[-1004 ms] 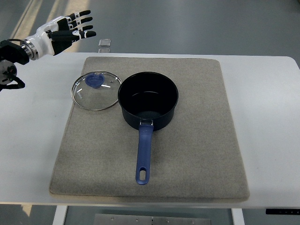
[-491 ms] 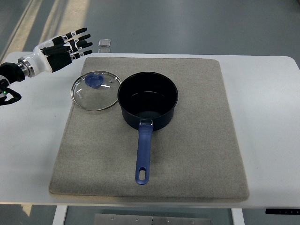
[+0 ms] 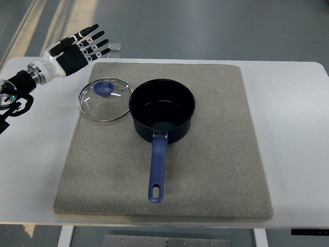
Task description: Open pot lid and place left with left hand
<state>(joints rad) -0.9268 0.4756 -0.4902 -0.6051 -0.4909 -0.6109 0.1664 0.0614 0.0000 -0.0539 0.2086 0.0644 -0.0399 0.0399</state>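
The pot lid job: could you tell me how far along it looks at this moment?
Seemingly not started: the glass lid lies flat on the mat, left of the uncovered pot. In hand: nothing; the left hand is open above the table's far-left corner, apart from the lid. Left: seemingly grasping the lid and placing it on the pot.

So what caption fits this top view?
Glass lid lies left of the open pot; left hand hovers open.
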